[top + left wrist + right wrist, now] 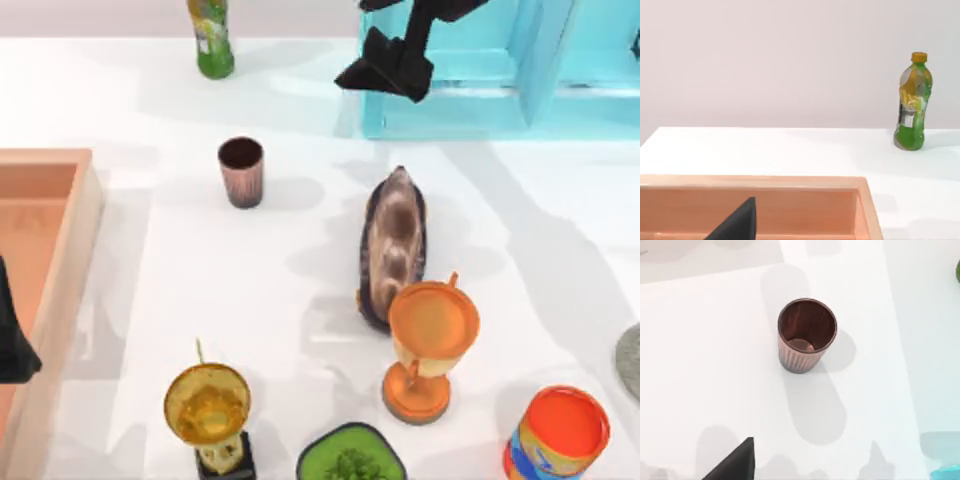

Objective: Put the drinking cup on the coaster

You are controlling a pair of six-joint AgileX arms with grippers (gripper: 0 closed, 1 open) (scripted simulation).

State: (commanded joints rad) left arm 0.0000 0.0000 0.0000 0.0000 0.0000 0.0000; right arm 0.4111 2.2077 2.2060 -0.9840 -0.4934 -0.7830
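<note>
Approach step, nothing grasped. My right gripper [392, 68] hangs at 12 o'clock, off the drinking cup [241, 171], which stands upright at 10 o'clock; finger state: cannot tell. Coaster [630, 360] at 3 o'clock edge. Next: descend, straddle cup. Left gripper [12, 340] parked at 9 o'clock.

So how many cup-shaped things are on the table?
3: the drinking cup mid-back, the gold trophy front left, the orange goblet front right of centre.

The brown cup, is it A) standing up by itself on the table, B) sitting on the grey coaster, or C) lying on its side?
A: the brown cup stands upright on the bare white table, far from the grey coaster at the right edge.
</note>
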